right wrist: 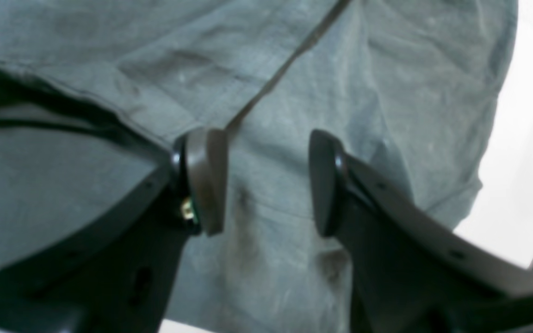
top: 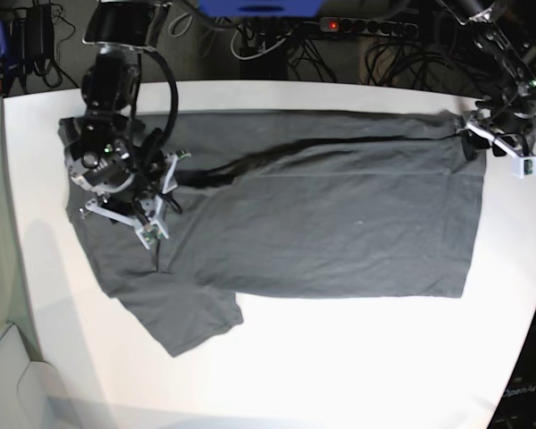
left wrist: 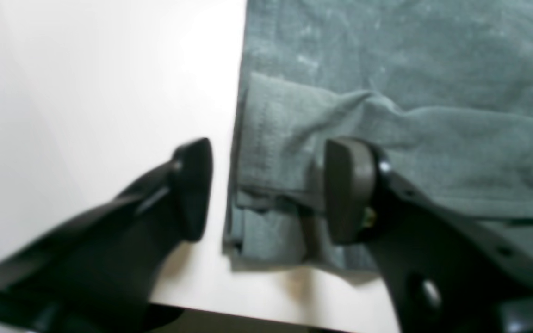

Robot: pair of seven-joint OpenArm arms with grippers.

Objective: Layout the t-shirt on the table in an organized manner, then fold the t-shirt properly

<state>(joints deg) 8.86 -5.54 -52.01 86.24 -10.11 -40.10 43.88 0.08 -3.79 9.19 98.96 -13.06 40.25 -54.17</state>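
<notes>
White and matt, the tabletop [top: 339, 357] carries the t-shirt [top: 322, 223], spread flat across its middle with its far part folded over along a dark crease; one sleeve points toward the near left corner, the hem lies toward the right edge. Beyond the far edge, a tangle of cables [top: 277, 40] and dark equipment is too murky to sort out. The right hand [right wrist: 266, 182] hangs over the shoulder region near the left edge, its arm hiding the collar and the other sleeve; its fingers are parted with nothing between them, above a seam. The left hand [left wrist: 266, 189] sits at the far right corner of the shirt, fingers spread, released, one over bare tabletop, one over the doubled hem. Both wrist views are blurred, so whether any pad touches cloth is unclear.
</notes>
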